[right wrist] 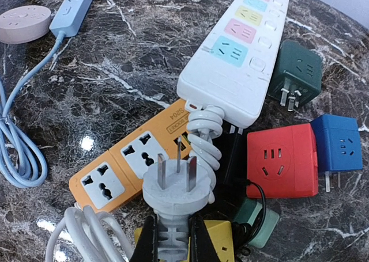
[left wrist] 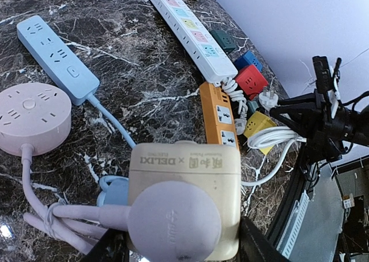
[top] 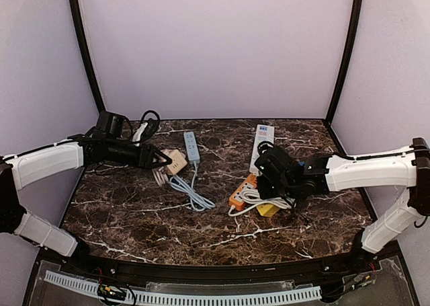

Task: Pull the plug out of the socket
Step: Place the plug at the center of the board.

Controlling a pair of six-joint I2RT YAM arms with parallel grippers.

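Right wrist view: right hand (right wrist: 173, 239) clenched on white plug (right wrist: 174, 187), prongs bare, hovering just above orange strip (right wrist: 124, 164). Reads as plug out, held clear of sockets. Left wrist view: left hand (left wrist: 176, 247) grasping beige cube socket (left wrist: 184, 170), likely bracing it; pink plug (left wrist: 173, 221) seated in its face. Fingertips cropped at frame bottom. Cube lifted off tabletop (left wrist: 144, 72) or resting? Lifted.

Dark marble table (top: 134, 218) (white-veined), pale walls (top: 215, 44)
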